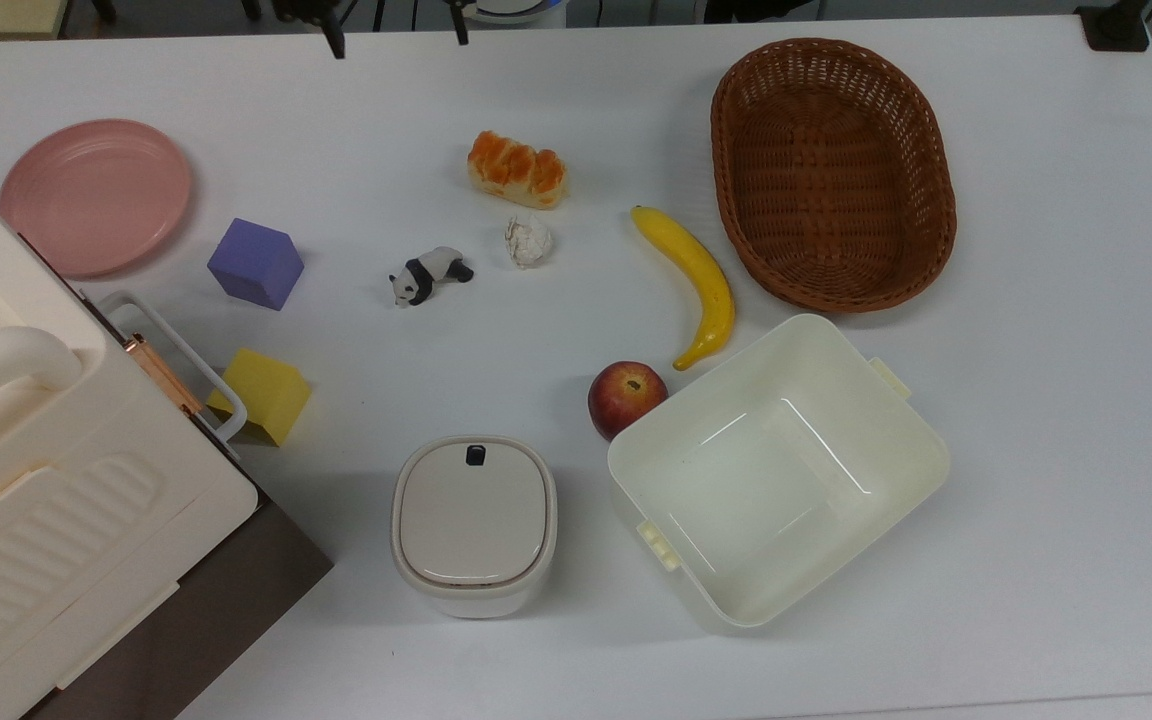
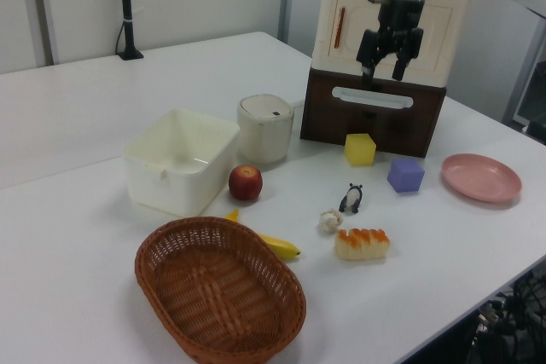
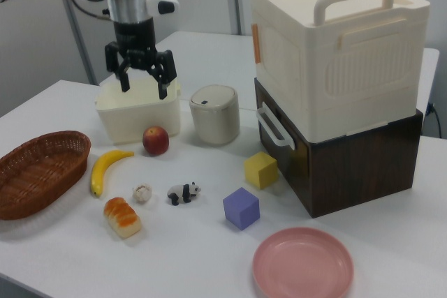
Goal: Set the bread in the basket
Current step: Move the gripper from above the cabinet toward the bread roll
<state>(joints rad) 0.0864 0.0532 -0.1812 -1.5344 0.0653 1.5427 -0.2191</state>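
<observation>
We find the bread point(image 1: 517, 169) lying on the white worktop point(image 1: 1036, 400), just beside the small white lumpy ball point(image 1: 528, 241) and well apart from the basket point(image 1: 833, 170), with the banana point(image 1: 693, 280) between bread and basket. Our end effector point(image 3: 143, 77) hangs high above, fingers apart and empty; in the right view the bread point(image 3: 122, 216) sits far below it, towards the camera. Its long axis runs roughly towards the basket. The loaf looks glossy and segmented, the basket coarse woven wicker with a raised rim.
</observation>
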